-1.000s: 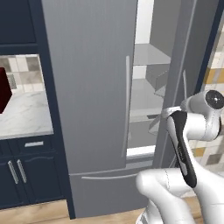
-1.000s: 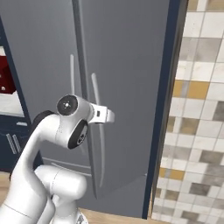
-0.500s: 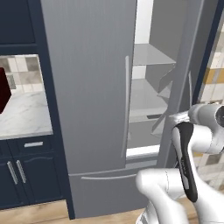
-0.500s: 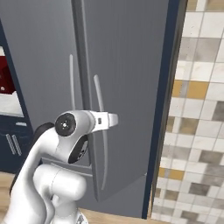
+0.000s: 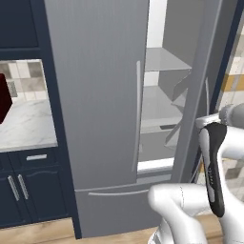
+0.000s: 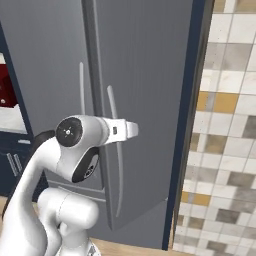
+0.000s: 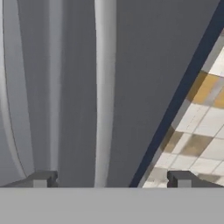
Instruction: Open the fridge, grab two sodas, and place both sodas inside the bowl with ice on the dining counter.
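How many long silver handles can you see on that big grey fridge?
3. One handle runs down the closed left door of the fridge; another is on the right door, which stands ajar. The lower drawer also has a long horizontal bar; others may be hidden.

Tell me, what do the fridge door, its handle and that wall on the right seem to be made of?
Fridge door: looks like brushed grey metal, matte, with faint vertical streaks. Handle: paler, smooth silvery metal, judging by its soft sheen. Wall: glazed-looking ceramic tiles in white, grey, tan and ochre, with visible grout lines.

No readable text, labels, brands, numbers or signs on any surface: fridge [image 5: 100, 86] doors plain grey, wall tiles [image 6: 225, 125] unmarked.
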